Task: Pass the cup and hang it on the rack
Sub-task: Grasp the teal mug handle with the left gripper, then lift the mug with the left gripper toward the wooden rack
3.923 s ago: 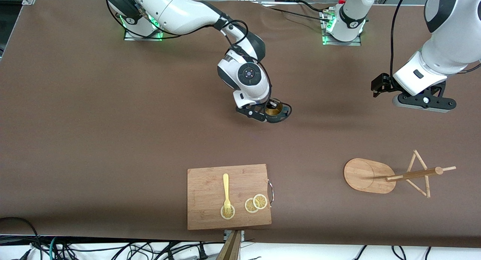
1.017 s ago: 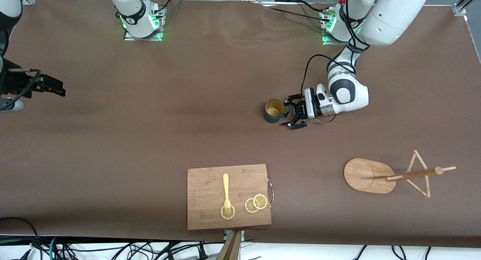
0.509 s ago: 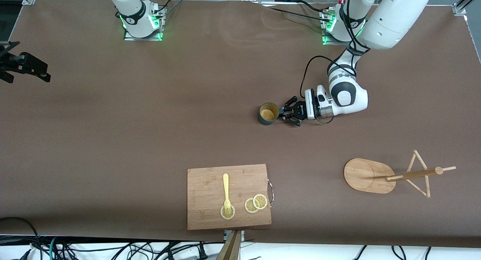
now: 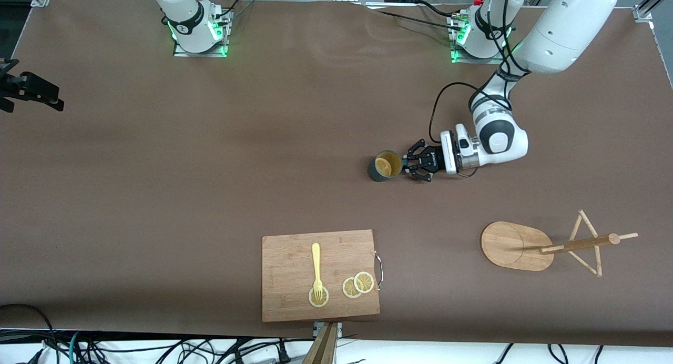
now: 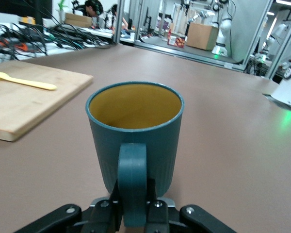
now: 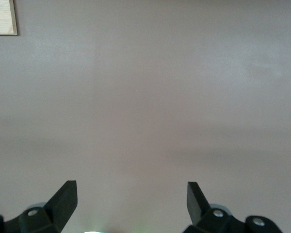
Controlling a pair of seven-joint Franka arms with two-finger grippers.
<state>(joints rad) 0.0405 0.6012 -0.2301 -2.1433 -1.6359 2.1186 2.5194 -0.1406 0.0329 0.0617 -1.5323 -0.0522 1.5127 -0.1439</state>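
Note:
The dark teal cup (image 4: 385, 166), ribbed with a yellowish-tan inside, is held by its handle in my left gripper (image 4: 407, 167), low over the middle of the table and slightly tilted. In the left wrist view the cup (image 5: 135, 131) stands upright with its handle (image 5: 132, 182) pinched between the shut fingers (image 5: 157, 206). The bamboo rack (image 4: 512, 245), with its post (image 4: 578, 244) and thin pegs, stands toward the left arm's end, nearer to the front camera than the cup. My right gripper (image 4: 31, 89) waits open and empty (image 6: 131, 194) over its end of the table.
A rectangular wooden cutting board (image 4: 294, 295) lies near the table's front edge with a yellow fork (image 4: 316, 266) and lemon slices (image 4: 358, 285) on it. The board (image 5: 19, 109) and fork (image 5: 24, 81) also show in the left wrist view.
My left gripper went from open beside the handle to shut on it, then carried the cup a little toward the left arm's end. The right gripper drew back to its end.

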